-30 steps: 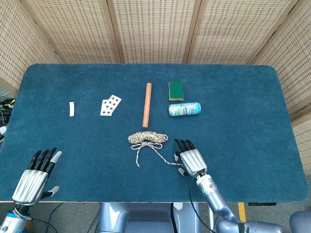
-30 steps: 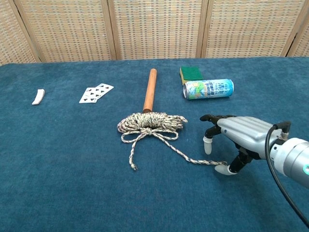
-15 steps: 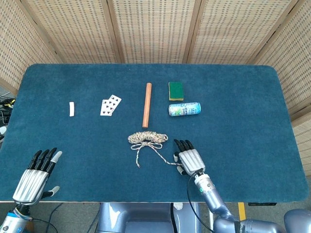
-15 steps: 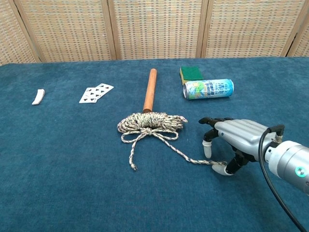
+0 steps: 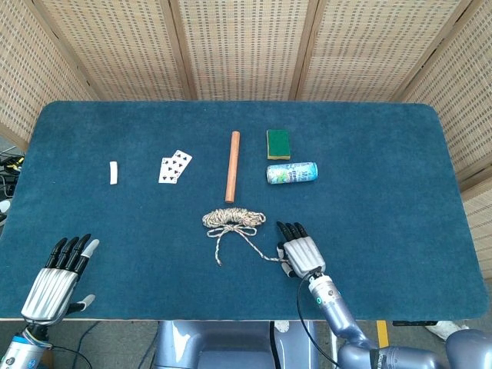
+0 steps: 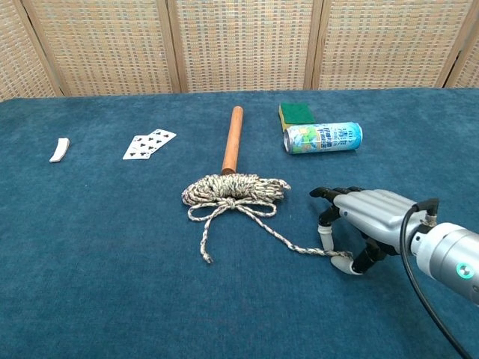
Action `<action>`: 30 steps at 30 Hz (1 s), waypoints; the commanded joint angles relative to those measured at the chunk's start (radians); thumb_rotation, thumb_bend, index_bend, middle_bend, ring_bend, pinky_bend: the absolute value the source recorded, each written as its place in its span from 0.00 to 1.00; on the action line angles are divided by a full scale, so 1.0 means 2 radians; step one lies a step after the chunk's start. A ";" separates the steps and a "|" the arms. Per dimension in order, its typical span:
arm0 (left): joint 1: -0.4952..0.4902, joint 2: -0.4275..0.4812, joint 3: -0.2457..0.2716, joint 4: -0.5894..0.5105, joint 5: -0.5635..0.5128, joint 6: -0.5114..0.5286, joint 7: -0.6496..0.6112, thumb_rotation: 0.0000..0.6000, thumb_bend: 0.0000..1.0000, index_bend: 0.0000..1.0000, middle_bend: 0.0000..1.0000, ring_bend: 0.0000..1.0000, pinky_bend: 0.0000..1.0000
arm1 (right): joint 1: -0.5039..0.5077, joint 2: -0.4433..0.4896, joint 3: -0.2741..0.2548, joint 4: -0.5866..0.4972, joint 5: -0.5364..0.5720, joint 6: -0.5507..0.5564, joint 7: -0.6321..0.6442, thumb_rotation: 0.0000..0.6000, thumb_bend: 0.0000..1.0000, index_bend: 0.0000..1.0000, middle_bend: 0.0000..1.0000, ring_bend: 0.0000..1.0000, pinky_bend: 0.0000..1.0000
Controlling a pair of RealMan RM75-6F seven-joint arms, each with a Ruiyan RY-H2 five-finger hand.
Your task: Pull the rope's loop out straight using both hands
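Note:
The rope (image 5: 234,219) (image 6: 236,188) lies mid-table as a coiled bundle tied with a bow. One loose tail runs toward the front (image 6: 203,258). The other tail (image 6: 299,247) trails right to my right hand (image 5: 301,252) (image 6: 370,217). That hand arches over the tail's end, palm down. Its thumb tip (image 6: 342,263) touches the end, and a fingertip (image 6: 325,236) hangs just above the strand with a gap between them. My left hand (image 5: 58,273) is held above the front left table edge, fingers apart and empty, far from the rope. It does not show in the chest view.
Behind the rope lies a wooden dowel (image 5: 232,165) (image 6: 233,138). A drink can (image 5: 291,172) (image 6: 322,137) on its side and a green sponge (image 5: 277,143) sit at the back right. Playing cards (image 5: 174,166) and a small white piece (image 5: 114,172) are on the left.
My right hand has settled lower and a little closer over the rope's right tail, its finger curling down toward the thumb. The rope and left hand have not moved.

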State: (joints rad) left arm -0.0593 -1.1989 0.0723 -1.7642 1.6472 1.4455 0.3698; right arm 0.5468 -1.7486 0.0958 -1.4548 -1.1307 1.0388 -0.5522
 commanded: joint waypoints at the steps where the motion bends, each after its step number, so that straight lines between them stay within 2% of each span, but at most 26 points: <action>1: 0.000 0.000 0.000 0.000 0.000 0.000 0.001 1.00 0.00 0.00 0.00 0.00 0.00 | 0.001 -0.001 -0.001 0.003 -0.003 0.001 0.003 1.00 0.41 0.57 0.00 0.00 0.00; 7: -0.001 -0.002 0.000 0.000 -0.001 -0.001 0.003 1.00 0.00 0.00 0.00 0.00 0.00 | 0.002 0.001 -0.002 0.006 -0.009 0.003 0.007 1.00 0.49 0.62 0.00 0.00 0.00; 15: -0.009 -0.008 -0.003 0.001 -0.006 -0.014 0.016 1.00 0.00 0.00 0.00 0.00 0.00 | 0.007 0.009 -0.003 0.002 -0.023 0.007 0.002 1.00 0.56 0.63 0.00 0.00 0.00; 19: -0.021 -0.015 -0.014 0.007 0.001 -0.019 0.024 1.00 0.00 0.00 0.00 0.00 0.00 | 0.009 0.012 -0.005 0.001 -0.027 0.007 -0.002 1.00 0.56 0.64 0.00 0.00 0.00; 23: -0.062 -0.036 -0.035 0.035 0.023 -0.049 0.038 1.00 0.00 0.01 0.00 0.00 0.00 | 0.012 0.014 -0.005 -0.002 -0.027 0.006 -0.008 1.00 0.56 0.64 0.00 0.00 0.00; 25: -0.087 -0.051 -0.044 0.058 0.041 -0.066 0.038 1.00 0.00 0.05 0.00 0.00 0.00 | 0.013 0.014 -0.004 -0.004 -0.025 0.005 -0.011 1.00 0.56 0.64 0.00 0.00 0.00; 30: -0.157 -0.087 -0.057 0.118 0.082 -0.118 0.011 1.00 0.01 0.26 0.00 0.00 0.00 | 0.015 0.014 -0.002 -0.009 -0.020 0.005 -0.020 1.00 0.56 0.64 0.00 0.00 0.00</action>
State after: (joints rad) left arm -0.3115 -1.3308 -0.0205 -1.5839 1.7698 1.2640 0.4178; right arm 0.5764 -1.7199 0.0901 -1.4713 -1.1722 1.0487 -0.5901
